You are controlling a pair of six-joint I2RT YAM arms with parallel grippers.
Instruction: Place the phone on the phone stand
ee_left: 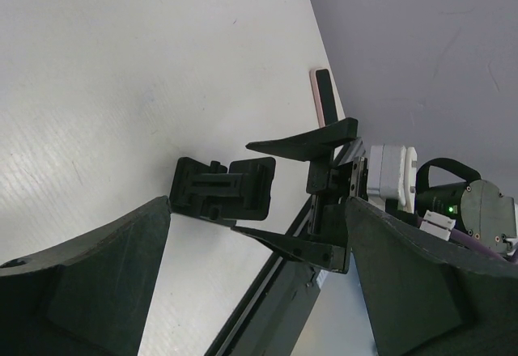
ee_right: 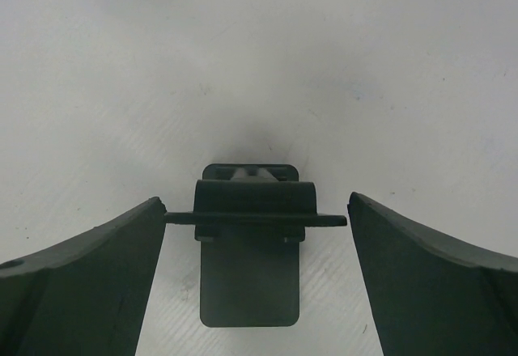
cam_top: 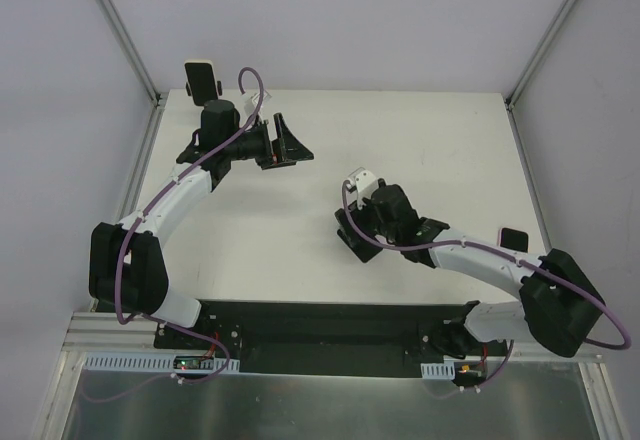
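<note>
The phone stand (ee_right: 247, 275), a small black piece with a crossbar, lies flat on the white table (cam_top: 430, 140). My right gripper (ee_right: 256, 201) hangs over it, open, one finger at each end of the crossbar. In the top view the right gripper (cam_top: 352, 232) hides most of the stand. The phone (ee_left: 324, 97), a dark slab with a pink edge, lies near the table's right edge, partly behind the right forearm (cam_top: 513, 238). My left gripper (cam_top: 292, 142) is open and empty at the back left, pointing towards the stand (ee_left: 222, 188).
A black object with a white top (cam_top: 202, 80) sits at the back-left corner by the frame post. Grey walls close in the back and both sides. A black base plate (cam_top: 330, 325) runs along the near edge.
</note>
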